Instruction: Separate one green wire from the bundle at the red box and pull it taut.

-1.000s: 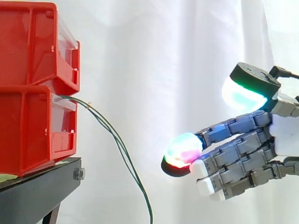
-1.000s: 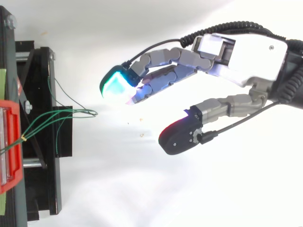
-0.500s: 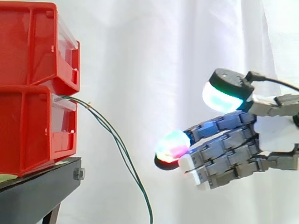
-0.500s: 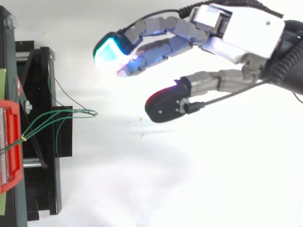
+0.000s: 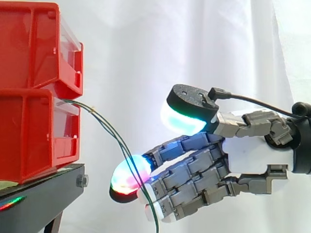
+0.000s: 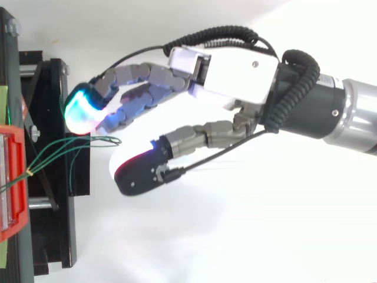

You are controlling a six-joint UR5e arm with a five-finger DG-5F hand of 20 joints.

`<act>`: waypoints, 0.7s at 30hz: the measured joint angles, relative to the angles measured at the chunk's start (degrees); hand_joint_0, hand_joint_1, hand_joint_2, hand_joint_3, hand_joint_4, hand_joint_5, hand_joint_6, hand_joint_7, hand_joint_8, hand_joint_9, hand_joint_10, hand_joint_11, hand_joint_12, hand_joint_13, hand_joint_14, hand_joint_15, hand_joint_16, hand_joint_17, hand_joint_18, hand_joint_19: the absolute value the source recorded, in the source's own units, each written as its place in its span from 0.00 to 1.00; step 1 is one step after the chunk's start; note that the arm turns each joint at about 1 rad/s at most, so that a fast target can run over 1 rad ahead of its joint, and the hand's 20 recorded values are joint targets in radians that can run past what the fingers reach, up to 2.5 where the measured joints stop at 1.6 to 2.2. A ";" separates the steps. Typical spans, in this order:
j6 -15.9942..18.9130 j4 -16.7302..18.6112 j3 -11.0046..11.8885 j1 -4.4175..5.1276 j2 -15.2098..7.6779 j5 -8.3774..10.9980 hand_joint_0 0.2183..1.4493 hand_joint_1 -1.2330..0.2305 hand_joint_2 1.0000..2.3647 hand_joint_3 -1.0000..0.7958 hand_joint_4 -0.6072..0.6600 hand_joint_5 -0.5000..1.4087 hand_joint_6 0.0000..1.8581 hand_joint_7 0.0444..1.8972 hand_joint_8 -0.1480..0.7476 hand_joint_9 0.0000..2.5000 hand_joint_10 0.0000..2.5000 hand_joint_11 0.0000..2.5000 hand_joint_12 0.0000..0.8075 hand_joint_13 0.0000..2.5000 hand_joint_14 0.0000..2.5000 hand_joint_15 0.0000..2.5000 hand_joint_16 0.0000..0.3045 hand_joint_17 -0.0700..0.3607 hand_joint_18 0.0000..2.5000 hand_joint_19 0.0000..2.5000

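two red bins (image 5: 34,97) are sitting stacked on a black stand (image 5: 46,191) at the left. a bundle of green wires (image 6: 94,140) is coming out of the lower bin's front and drooping down to the right. the robot hand (image 5: 252,155) is reaching in from the right, its fingers (image 5: 129,174) stretched out and its thumb spread wide, gripping nothing. seen from above, the wires' loose ends are lying in the gap between them. i cannot tell whether a finger is touching a wire.
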 measured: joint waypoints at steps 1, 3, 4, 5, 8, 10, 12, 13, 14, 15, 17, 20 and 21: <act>-0.10 0.02 0.10 0.12 -0.05 -0.57 0.28 0.45 0.00 0.28 0.74 0.17 0.27 0.34 0.51 0.32 0.00 0.04 0.39 0.31 0.00 0.07 0.12 0.35 0.24 0.07; -0.30 0.24 0.18 0.36 -0.09 -1.38 0.28 0.45 0.00 0.28 0.74 0.17 0.27 0.34 0.51 0.32 0.00 0.04 0.39 0.31 0.00 0.07 0.12 0.35 0.24 0.07; -0.48 0.49 0.21 0.54 -0.10 -1.76 0.28 0.45 0.00 0.28 0.74 0.17 0.27 0.34 0.50 0.32 0.00 0.04 0.39 0.31 0.00 0.07 0.12 0.35 0.24 0.07; -0.65 0.73 0.22 0.66 -0.11 -1.95 0.28 0.45 0.00 0.28 0.75 0.17 0.27 0.35 0.51 0.32 0.00 0.05 0.39 0.31 0.00 0.07 0.12 0.35 0.24 0.08; -1.18 1.57 0.26 0.99 -0.13 -2.27 0.28 0.45 0.00 0.28 0.75 0.18 0.27 0.35 0.51 0.32 0.00 0.05 0.39 0.31 0.00 0.07 0.12 0.35 0.24 0.08; -1.37 1.98 0.27 1.13 -0.13 -2.32 0.28 0.45 0.00 0.28 0.75 0.18 0.27 0.36 0.51 0.32 0.00 0.04 0.39 0.31 0.00 0.07 0.12 0.35 0.24 0.08; -1.46 2.12 0.28 1.25 -0.13 -2.32 0.28 0.45 0.00 0.28 0.75 0.18 0.27 0.36 0.51 0.33 0.00 0.04 0.39 0.31 0.00 0.07 0.12 0.36 0.25 0.08; -1.51 2.16 0.30 1.34 -0.13 -2.32 0.28 0.46 0.00 0.28 0.75 0.18 0.27 0.37 0.51 0.32 0.00 0.05 0.39 0.31 0.00 0.07 0.12 0.36 0.25 0.08; -1.54 2.16 0.31 1.41 -0.13 -2.32 0.28 0.45 0.00 0.28 0.76 0.18 0.27 0.37 0.51 0.33 0.00 0.05 0.39 0.32 0.00 0.08 0.12 0.36 0.25 0.08; -1.56 2.19 0.31 1.48 -0.14 -2.33 0.28 0.45 0.00 0.28 0.76 0.18 0.27 0.37 0.51 0.33 0.00 0.05 0.39 0.32 0.00 0.08 0.12 0.36 0.25 0.09; -1.58 2.30 0.32 1.63 -0.17 -2.36 0.28 0.45 0.00 0.28 0.76 0.18 0.27 0.38 0.51 0.33 0.00 0.05 0.39 0.32 0.00 0.08 0.12 0.36 0.25 0.09; -1.57 2.40 0.47 1.77 -0.38 -2.38 0.29 0.46 0.00 0.28 0.77 0.19 0.27 0.39 0.51 0.33 0.00 0.05 0.39 0.32 0.00 0.08 0.12 0.36 0.25 0.09; -1.57 2.41 0.53 1.78 -0.41 -2.40 0.29 0.46 0.00 0.28 0.77 0.19 0.27 0.40 0.51 0.34 0.00 0.05 0.39 0.32 0.00 0.08 0.12 0.36 0.25 0.09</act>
